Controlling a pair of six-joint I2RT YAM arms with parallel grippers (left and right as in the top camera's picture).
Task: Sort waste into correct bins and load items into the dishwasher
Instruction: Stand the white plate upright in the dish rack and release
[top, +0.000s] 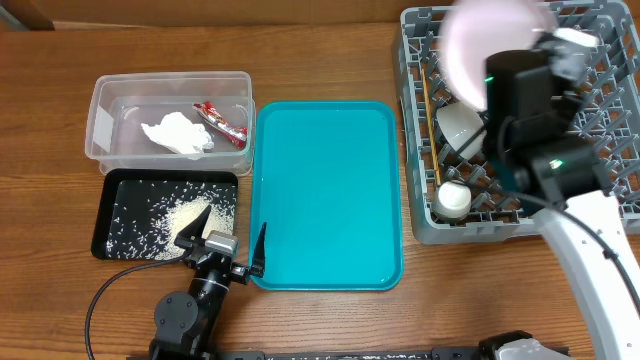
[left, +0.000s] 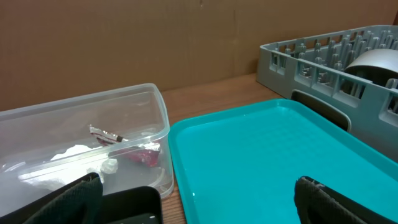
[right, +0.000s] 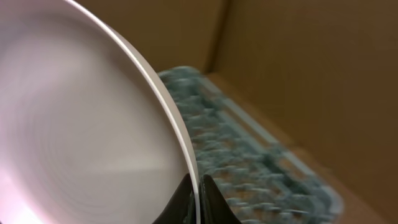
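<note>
Right gripper (right: 196, 190): fingers clamped on the rim of the round white plate (top: 495, 40), which is held tilted above the dish rack (top: 420, 130) at 2 o'clock on the table. Rack contents: whitish bowl (top: 460, 125), white cup (top: 452, 198), chopsticks (top: 428, 110) along the left wall.

Left gripper (top: 234, 222): fingers apart and empty, at 7 o'clock, beside the teal tray (top: 325, 190).

Clear tub (top: 100, 110), 10 o'clock: tissue (top: 178, 135) and red wrapper (top: 222, 122).

Black tray (top: 110, 215), 8 o'clock: rice (top: 190, 215).

A plain brown wall (left: 124, 43) backs the wooden table (top: 50, 300).
</note>
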